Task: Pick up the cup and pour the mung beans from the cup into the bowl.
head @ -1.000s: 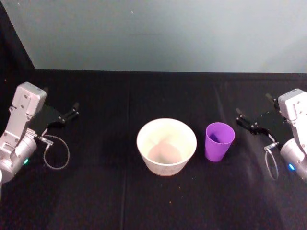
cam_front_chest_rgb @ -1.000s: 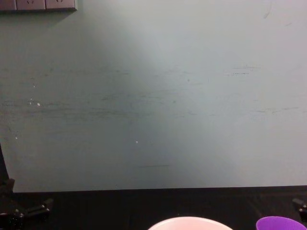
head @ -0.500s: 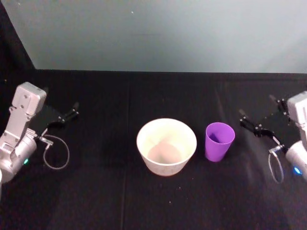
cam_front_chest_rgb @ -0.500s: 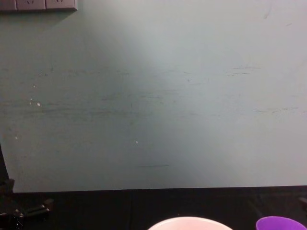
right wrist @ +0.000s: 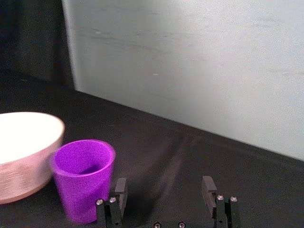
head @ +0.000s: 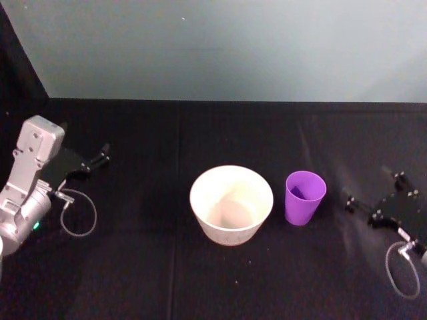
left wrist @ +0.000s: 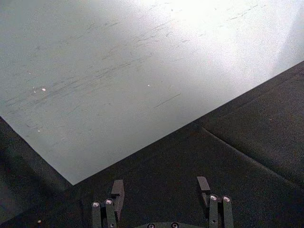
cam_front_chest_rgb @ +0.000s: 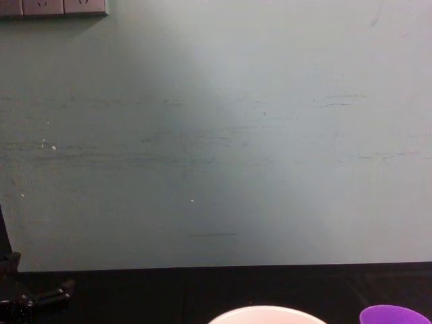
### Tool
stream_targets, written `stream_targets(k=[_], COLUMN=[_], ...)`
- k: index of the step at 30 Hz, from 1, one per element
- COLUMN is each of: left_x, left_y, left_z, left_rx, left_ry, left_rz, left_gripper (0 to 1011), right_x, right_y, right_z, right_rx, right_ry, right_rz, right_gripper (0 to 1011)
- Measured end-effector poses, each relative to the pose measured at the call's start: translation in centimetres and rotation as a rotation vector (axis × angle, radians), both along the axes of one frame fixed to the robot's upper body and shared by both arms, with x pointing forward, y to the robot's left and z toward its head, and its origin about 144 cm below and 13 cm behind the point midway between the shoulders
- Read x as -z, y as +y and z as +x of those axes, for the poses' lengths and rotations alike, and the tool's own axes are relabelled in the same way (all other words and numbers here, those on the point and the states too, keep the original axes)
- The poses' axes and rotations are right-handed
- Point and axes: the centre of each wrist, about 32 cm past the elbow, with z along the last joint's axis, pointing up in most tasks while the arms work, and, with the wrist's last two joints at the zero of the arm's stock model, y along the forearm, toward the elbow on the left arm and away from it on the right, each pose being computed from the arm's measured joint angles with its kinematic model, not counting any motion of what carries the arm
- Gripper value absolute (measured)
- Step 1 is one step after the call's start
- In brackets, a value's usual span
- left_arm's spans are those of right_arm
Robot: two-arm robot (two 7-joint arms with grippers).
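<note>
Black worktop: right pincer (head: 373, 189) open, empty, at the right edge. Upright purple cup (head: 305, 197) stands to its left, between it and white bowl (head: 228, 234). Right arm nearer. Left pincer (head: 100, 155) open, parked far left.

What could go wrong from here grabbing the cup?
The cup stands close beside the bowl, so a finger of the open right gripper may nudge the bowl or tip the cup. In the right wrist view the cup sits off the gripper's centre; closing there could knock it. Left gripper idles far left.
</note>
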Motion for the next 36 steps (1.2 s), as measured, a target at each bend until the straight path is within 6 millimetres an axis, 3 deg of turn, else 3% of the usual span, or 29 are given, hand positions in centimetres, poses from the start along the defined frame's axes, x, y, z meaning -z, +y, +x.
stream_targets(k=[9,21,36], left_x=[0.0,0.0,0.0], left_y=[0.0,0.0,0.0], left_z=[0.0,0.0,0.0], left_rx=[0.000,0.000,0.000], left_ry=[0.000,0.000,0.000], left_rz=[0.000,0.000,0.000], left_gripper=[1000,1000,1000], right_x=[1.3,2.4,2.8], right_y=[-0.2,1.2,3.3], right_z=[-0.2,0.1,2.5], right_rx=[-0.134,-0.227,-0.233], right_ry=[0.076,0.086,0.041], right_rz=[0.083,0.093,0.082], right_gripper=[1003,1003,1003])
